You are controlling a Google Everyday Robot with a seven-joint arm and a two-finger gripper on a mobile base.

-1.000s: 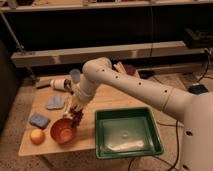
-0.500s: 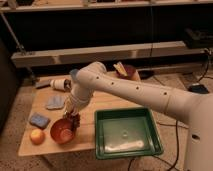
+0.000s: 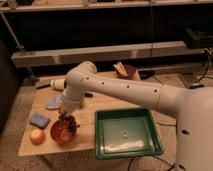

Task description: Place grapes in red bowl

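Note:
The red bowl stands on the wooden table near its front left corner. My gripper points down right above the bowl and is shut on the grapes. The dark lumpy bunch hangs from the gripper over the bowl's right half, at about rim height. The white arm reaches in from the right and hides the table behind the gripper.
A round orange-yellow fruit lies left of the bowl, with a blue sponge behind it. A green tray sits to the right. A maroon bowl with yellow sticks stands at the back. A pale packet and a white cylinder lie at the back left.
The gripper has moved left with the grapes, from beside the bowl's right rim to over the bowl. The elbow has swung left.

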